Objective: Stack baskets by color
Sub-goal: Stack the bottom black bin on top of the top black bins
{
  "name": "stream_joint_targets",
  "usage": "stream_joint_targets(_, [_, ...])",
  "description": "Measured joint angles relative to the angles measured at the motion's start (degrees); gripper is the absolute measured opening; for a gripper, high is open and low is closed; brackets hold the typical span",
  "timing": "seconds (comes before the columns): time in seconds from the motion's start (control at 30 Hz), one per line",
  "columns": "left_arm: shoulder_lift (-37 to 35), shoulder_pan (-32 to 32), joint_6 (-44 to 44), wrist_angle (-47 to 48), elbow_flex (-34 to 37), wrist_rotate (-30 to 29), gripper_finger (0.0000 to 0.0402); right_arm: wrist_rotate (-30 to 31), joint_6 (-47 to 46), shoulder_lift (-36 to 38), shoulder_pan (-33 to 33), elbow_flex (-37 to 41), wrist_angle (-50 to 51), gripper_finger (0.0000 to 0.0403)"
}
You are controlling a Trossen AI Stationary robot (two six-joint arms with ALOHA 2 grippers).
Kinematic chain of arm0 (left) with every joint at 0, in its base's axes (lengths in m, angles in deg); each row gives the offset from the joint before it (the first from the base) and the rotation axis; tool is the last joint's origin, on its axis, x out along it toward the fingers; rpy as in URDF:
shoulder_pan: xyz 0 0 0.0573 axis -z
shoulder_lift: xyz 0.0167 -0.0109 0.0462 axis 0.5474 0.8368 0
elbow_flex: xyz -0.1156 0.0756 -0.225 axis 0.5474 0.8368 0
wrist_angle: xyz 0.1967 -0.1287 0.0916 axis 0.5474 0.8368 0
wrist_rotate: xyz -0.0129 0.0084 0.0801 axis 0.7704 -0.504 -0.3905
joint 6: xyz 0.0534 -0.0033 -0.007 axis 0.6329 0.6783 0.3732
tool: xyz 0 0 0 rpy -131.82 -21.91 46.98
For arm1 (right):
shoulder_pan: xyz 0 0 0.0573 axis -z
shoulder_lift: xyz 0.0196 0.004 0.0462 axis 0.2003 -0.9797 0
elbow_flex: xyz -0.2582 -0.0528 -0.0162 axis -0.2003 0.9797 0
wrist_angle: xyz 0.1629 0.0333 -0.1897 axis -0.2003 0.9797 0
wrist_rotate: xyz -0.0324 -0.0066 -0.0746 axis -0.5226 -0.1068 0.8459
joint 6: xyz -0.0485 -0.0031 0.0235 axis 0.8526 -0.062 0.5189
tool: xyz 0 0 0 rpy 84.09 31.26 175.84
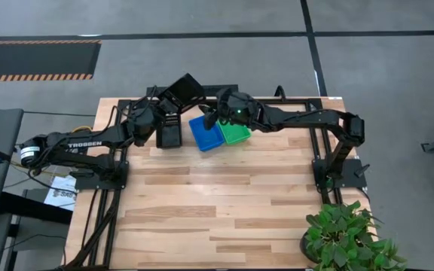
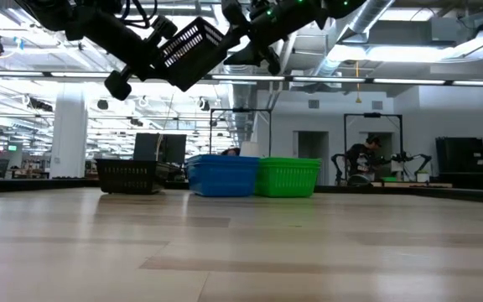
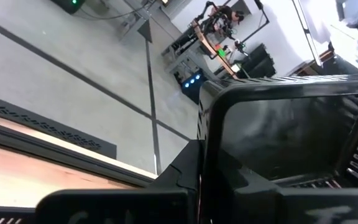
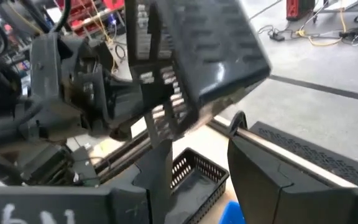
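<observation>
Black basket (image 1: pixel 184 90) tilted in the air near the counter's (image 1: pixel 202 211) far edge, clamped in the closed left end effector (image 1: pixel 163 98); far side cut off in the left wrist view. Below, another black basket (image 1: pixel 169 134), blue basket (image 1: pixel 206 133) and green basket (image 1: pixel 234 132) in a row, blue touching green. Stack heights impossible to tell. Right end effector (image 1: pixel 215 113) spread open, empty, above the blue basket. Wide bare counter in front; potted plant (image 1: pixel 346 237) at the near right corner.
</observation>
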Motion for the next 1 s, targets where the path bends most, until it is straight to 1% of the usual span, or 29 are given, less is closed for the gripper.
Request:
stream_joint_targets(0.17, [0.0,0.62,-0.06,-0.02,0.0,0.38,0.0,0.4,0.28,0.0,1.24,-0.02,-5.34,0.0176])
stream_joint_targets(0.4, [0.0,1.59,0.18,-1.06,0.0,0.17,0.0,0.5,-1.12,0.0,2.11,-0.02,-6.52,0.0182])
stream_joint_targets(0.53, [0.0,2.13,0.49,-1.44,0.0,1.49,0.0,2.62,-5.7,0.0,2.33,-0.02,-6.53,0.0188])
stream_joint_targets(0.63, [0.0,2.15,0.55,-1.46,0.0,3.09,0.0,4.7,-6.49,0.0,2.37,-0.02,-6.51,0.0179])
stream_joint_targets(0.7, [0.0,2.15,0.57,-1.46,0.0,4.1,0.0,5.63,-6.53,0.0,2.35,-0.02,-6.48,0.0161])
stream_joint_targets(0.77, [0.0,2.15,0.6,-1.46,0.0,4.9,0.0,6.37,-6.67,0.0,2.35,-0.02,-6.46,0.0132])
stream_joint_targets(0.83, [0.0,2.15,0.6,-1.48,0.0,5.62,0.0,6.77,-6.67,0.0,2.39,-0.02,-6.44,0.0089])
stream_joint_targets(0.9, [0.0,2.18,0.6,-1.46,0.0,6.38,0.0,7.15,-6.73,0.0,2.4,-0.02,-6.49,0.0036])
stream_joint_targets(0.93, [0.0,2.17,0.61,-1.48,0.0,6.92,0.0,7.17,-6.86,0.0,2.42,-0.02,-6.6,0.0021])
stream_joint_targets(1.0, [0.0,2.15,1.11,-1.39,0.0,7.97,0.0,7.27,-7.87,0.0,2.42,-0.02,-6.67,0.0015])
